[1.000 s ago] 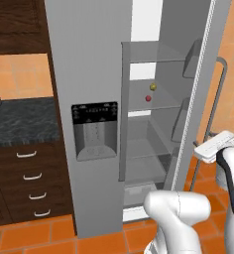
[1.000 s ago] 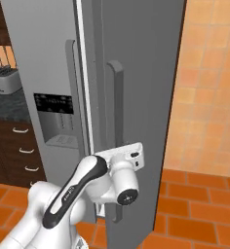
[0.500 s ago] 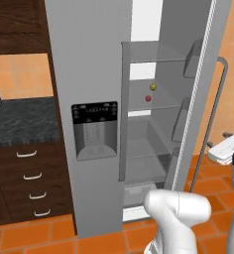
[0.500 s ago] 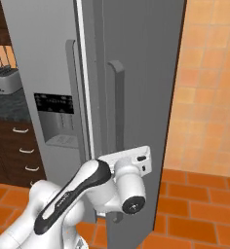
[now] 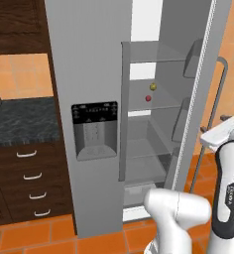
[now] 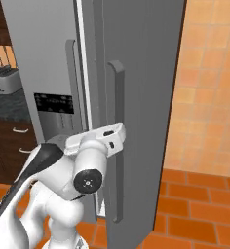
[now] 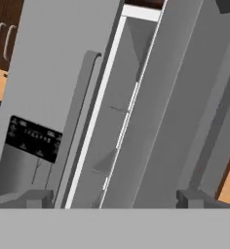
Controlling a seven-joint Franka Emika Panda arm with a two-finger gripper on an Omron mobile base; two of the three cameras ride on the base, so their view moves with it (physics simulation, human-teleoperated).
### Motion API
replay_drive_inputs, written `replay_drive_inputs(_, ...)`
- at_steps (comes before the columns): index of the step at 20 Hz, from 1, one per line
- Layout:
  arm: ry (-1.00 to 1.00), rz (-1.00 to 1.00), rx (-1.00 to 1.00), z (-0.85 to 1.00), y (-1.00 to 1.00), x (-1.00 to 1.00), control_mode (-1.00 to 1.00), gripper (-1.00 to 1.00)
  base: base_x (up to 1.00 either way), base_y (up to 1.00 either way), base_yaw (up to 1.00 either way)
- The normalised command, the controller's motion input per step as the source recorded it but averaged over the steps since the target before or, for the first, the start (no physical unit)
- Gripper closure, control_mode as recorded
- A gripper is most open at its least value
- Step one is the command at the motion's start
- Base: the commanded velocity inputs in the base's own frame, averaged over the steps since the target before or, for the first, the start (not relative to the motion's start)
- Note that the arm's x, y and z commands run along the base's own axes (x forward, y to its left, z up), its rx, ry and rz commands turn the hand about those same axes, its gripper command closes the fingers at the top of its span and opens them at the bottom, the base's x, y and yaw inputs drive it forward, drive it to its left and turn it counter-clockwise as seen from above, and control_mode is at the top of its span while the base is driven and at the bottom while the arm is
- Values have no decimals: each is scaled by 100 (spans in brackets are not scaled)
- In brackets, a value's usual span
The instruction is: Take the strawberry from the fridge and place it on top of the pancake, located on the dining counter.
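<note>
White two-finger hand (image 7: pixel 112 197) spread wide, grasping nothing, dark fingertips (image 7: pixel 36 198) far apart, pointed at the edge of the open right door (image 6: pixel 136 97) of the tall grey side-by-side fridge (image 5: pixel 84 74). Long vertical grey handle (image 6: pixel 116 141) just beside the wrist. Left door shut, black dispenser panel (image 5: pixel 94 130) on it. Deeper inside, tiny dark-red strawberry (image 5: pixel 148 98) on a clear glass shelf (image 5: pixel 153 106), near a small yellowish-olive ball (image 5: pixel 152 87).

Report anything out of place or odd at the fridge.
Nothing stands out. The fridge has its right door swung open, and the strawberry sits upright on a clear shelf beside a small yellowish ball. No spills or damage.
</note>
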Motion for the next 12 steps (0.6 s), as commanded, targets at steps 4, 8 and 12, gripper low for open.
replay_drive_inputs(4, 23, -12, -29, 95, 78, 3, -100, -100, 0, 0, 0)
replay_drive_inputs(8, 27, -18, -37, 43, 74, 23, -100, -100, 0, 0, 0)
replay_drive_inputs(12, 37, -33, -38, 0, 34, 53, -100, -100, 0, 0, 0)
